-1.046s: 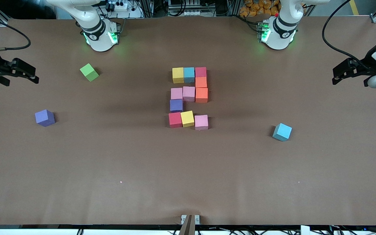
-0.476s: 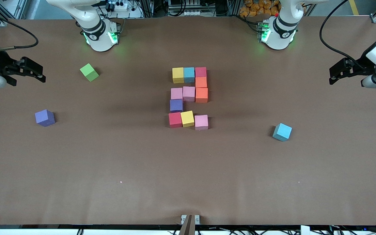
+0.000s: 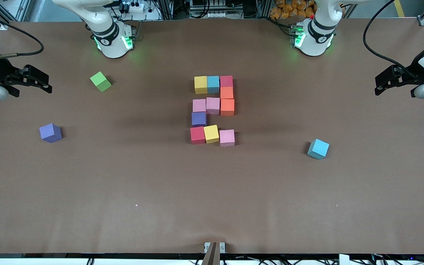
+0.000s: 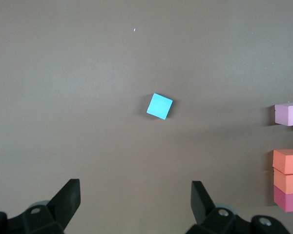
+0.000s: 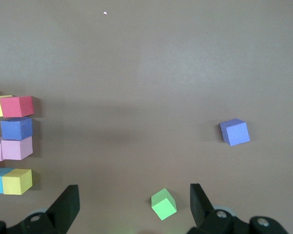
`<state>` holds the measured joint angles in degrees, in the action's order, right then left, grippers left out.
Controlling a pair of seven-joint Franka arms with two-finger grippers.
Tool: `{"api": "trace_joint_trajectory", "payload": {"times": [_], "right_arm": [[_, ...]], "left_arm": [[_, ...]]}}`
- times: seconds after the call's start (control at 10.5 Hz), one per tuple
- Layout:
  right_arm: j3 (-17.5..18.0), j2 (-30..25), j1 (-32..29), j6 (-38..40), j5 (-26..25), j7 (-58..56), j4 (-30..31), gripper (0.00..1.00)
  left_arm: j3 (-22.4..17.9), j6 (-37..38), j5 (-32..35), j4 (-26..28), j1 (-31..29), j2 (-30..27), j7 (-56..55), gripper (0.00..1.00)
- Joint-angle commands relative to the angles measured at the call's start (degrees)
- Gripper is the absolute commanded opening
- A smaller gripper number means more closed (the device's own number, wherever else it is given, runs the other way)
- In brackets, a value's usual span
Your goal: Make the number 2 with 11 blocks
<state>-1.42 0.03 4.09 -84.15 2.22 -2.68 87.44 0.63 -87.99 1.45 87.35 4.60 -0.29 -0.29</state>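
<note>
The left tool (image 3: 377, 86) hangs released and empty over the left arm's end of the brown paper-covered bench (image 3: 212, 191). Its fingers are spread wide and touch nothing. The right tool (image 3: 49, 84) hangs the same way over the right arm's end, also wide apart and empty. Both arms wait.

Clock hours here are read on the front view, with twelve toward the robot bases. The blocky number 2 of small matte cubes (image 3: 213, 105) lies at mid-bench, at about nine o'clock from the left tool and three o'clock from the right tool, well apart from both.

It counts eleven cubes:
- Three are pink (image 3: 199, 105).
- Two are yellow (image 3: 200, 84).
- Two are red (image 3: 197, 135).
- Two are orange (image 3: 227, 107).
- One is light blue (image 3: 213, 84).
- One is purple (image 3: 198, 119).

The pink cube at the foot's five o'clock corner (image 3: 227, 137) sits slightly out of line.

Three cubes lie loose:
- A loose light blue cube (image 3: 318, 149) lies between seven and eight o'clock from the left tool.
- A loose purple cube (image 3: 50, 133) lies at six o'clock from the right tool.
- A lime-green cube (image 3: 101, 81) lies at three o'clock from the right tool.
</note>
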Motion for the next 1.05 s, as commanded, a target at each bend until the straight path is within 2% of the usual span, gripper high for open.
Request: {"api": "trace_joint_trajectory", "payload": {"times": [0.0, 0.95], "right_arm": [[0.0, -0.5, -0.1, 0.3, 0.1, -0.4, 0.5, 1.00], [0.0, -0.5, 0.0, 0.2, 0.1, -0.4, 0.9, 1.00]], "left_arm": [[0.8, 2.0, 1.3, -0.8, -0.7, -0.4, 0.1, 1.00], [1.0, 2.1, 0.8, -0.6, -0.7, -0.8, -5.1, 1.00]]}}
